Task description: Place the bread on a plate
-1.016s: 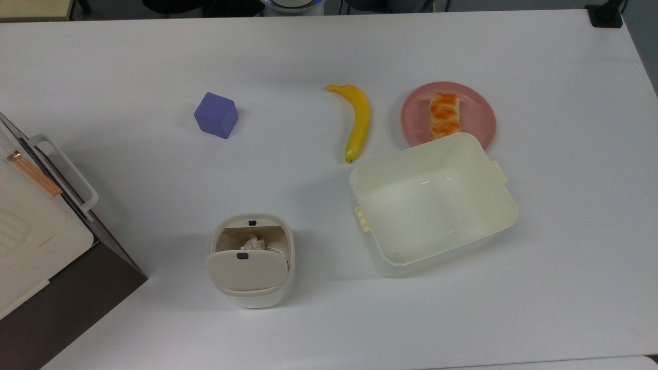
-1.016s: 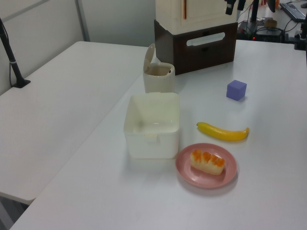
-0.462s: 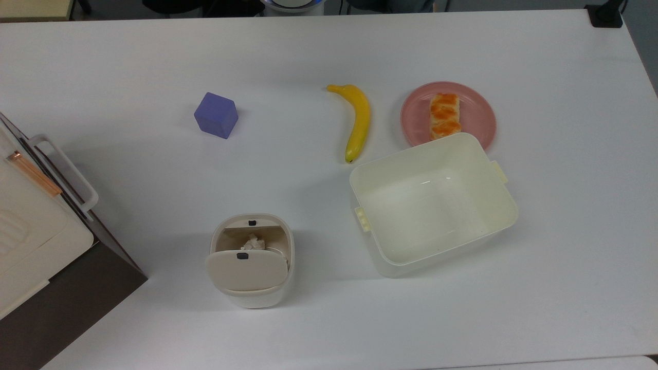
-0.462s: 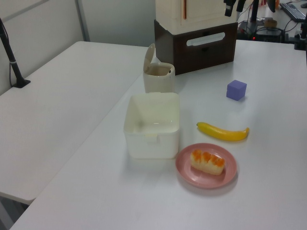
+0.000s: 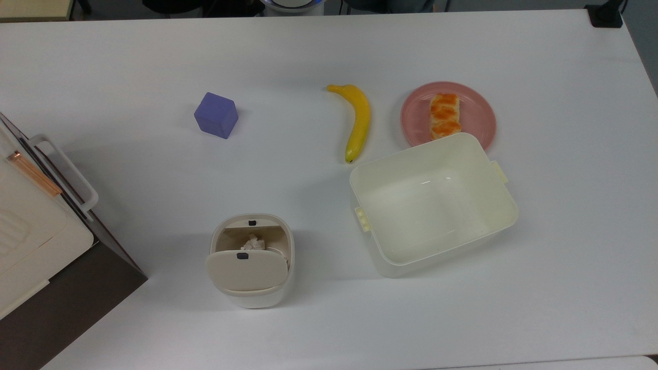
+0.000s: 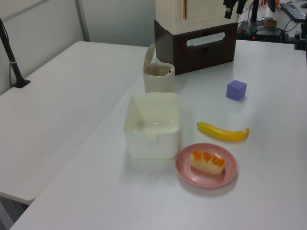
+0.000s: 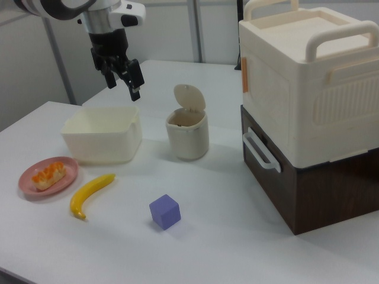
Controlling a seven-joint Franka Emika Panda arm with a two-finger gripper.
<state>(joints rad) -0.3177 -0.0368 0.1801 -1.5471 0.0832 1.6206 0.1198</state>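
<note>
In the top view, going from left to right, the cream box with a handle (image 5: 31,216) sits on a dark brown cabinet (image 5: 72,303) at the left edge of the white surface (image 5: 308,46). Next comes the purple cube (image 5: 216,115), standing alone. Below it in the picture stands the small cream bin (image 5: 252,261) with its flap lid tilted open and some crumpled paper inside. Further right lies the yellow banana (image 5: 356,121), with its stem end toward the top of the picture. Just beside the banana's lower tip begins the large cream tub (image 5: 433,203), which is open and has nothing inside.

The pink plate (image 5: 475,121) is to the right of the banana, and in the top view the rim of the tub covers the plate's lower edge. In the left view the plate (image 6: 230,173) seems to sit just beside the tub's corner; I cannot tell if they touch. The bread (image 5: 444,116) lies on the plate, near its middle, with the orange glazed bumps upward. In the right view the bread (image 7: 48,175) lies lengthwise across the plate (image 7: 66,175).

In the right view the pincer (image 7: 122,75) hangs in the air above the tub, well apart from the plate. Its two black fingers are spread and they hold nothing.
</note>
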